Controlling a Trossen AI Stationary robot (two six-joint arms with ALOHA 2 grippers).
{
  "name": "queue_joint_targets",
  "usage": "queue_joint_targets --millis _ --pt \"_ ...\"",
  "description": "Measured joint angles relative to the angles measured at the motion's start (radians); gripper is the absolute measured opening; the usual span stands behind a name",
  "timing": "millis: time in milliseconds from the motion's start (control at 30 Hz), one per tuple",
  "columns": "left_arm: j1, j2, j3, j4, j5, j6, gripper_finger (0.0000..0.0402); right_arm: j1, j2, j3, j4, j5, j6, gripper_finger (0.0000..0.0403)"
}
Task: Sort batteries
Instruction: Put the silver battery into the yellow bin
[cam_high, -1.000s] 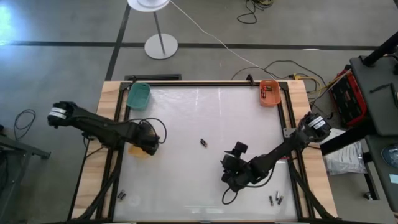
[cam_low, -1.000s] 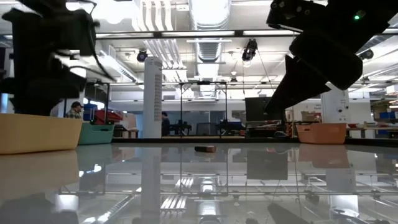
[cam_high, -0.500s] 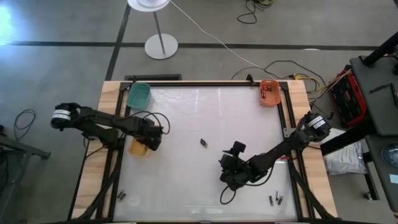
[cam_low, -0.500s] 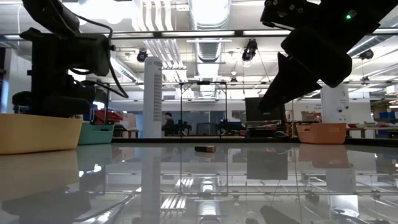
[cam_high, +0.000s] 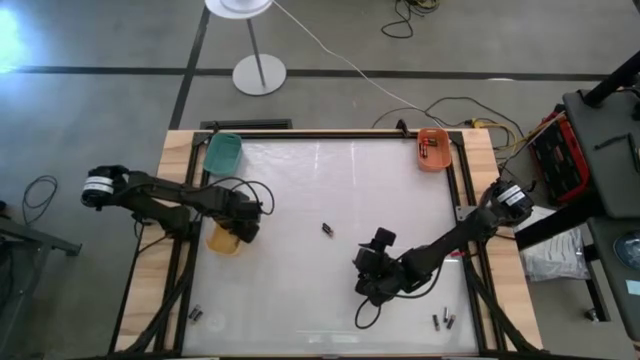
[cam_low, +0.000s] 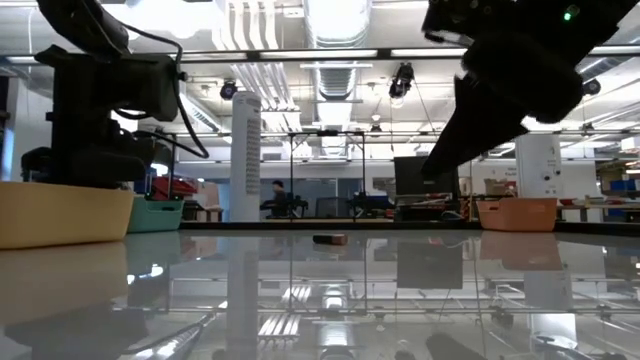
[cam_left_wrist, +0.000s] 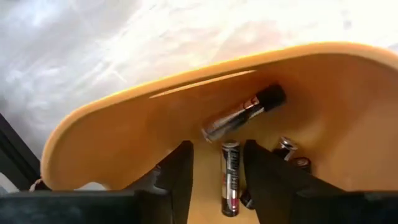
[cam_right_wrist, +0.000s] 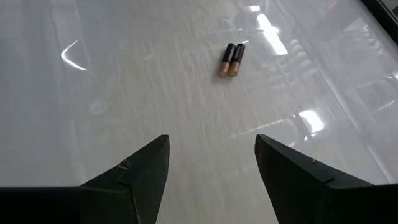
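My left gripper (cam_high: 240, 226) points down into the yellow bin (cam_high: 220, 241), open. One silver-and-red battery (cam_left_wrist: 229, 177) lies between its fingers without touching them. A longer silver and black battery (cam_left_wrist: 244, 113) and a few more (cam_left_wrist: 288, 149) lie on the bin's floor. My right gripper (cam_high: 372, 278) hovers open over the table's near middle, slanting down, nothing between its fingers (cam_right_wrist: 211, 146). Two dark, copper-tipped batteries (cam_right_wrist: 231, 59) lie side by side on the table ahead of it (cam_high: 327, 229).
A green bin (cam_high: 223, 152) stands at the far left corner and an orange bin (cam_high: 433, 148), holding batteries, at the far right. Loose batteries lie near the front edge at the left (cam_high: 196, 314) and at the right (cam_high: 442, 321).
My left gripper has shifted a little toward the table's far edge over the yellow bin, uncovering more of the bin in the high view, then held still.
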Motion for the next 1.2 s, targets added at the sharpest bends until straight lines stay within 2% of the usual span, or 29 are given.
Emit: queue_joint_targets --millis 200,467,567,633,733,833,933,1033,1100,1200 --pt "0.0 -0.015 0.071 -0.047 0.018 0.018 0.0145 0.015 -0.093 0.033 -0.098 -0.01 0.032 0.0248" --pt "-0.008 -0.069 0.329 -0.346 -0.01 0.06 0.0165 0.082 -0.214 0.038 -0.162 -0.041 0.108 0.0273" --pt "-0.049 -0.107 0.437 -0.377 -0.077 0.061 0.0166 0.127 -0.226 0.033 -0.164 -0.084 0.157 0.028" --pt "-0.102 -0.138 0.485 -0.324 -0.171 0.073 0.0166 0.166 -0.223 0.03 -0.163 -0.097 0.209 0.0282" --pt "-0.208 -0.177 0.497 -0.115 -0.3 0.19 0.0166 0.225 -0.2 0.029 -0.158 -0.1 0.324 0.0283" --pt "-0.306 -0.187 0.453 0.186 -0.32 0.36 0.0166 0.277 -0.161 0.029 -0.159 -0.103 0.473 0.0277" --pt "-0.377 -0.17 0.366 0.563 -0.321 0.53 0.0166 0.309 -0.12 0.033 -0.159 -0.137 0.613 0.027" --pt "-0.42 -0.121 0.263 0.941 -0.3 0.722 0.0166 0.323 -0.085 0.033 -0.159 -0.228 0.741 0.0262" --pt "-0.424 -0.078 0.205 1.156 -0.252 0.813 0.0166 0.33 -0.065 0.033 -0.16 -0.33 0.832 0.0256" --pt "-0.414 -0.012 0.156 1.354 -0.175 0.898 0.0166 0.347 -0.044 0.034 -0.16 -0.486 0.977 0.0246"
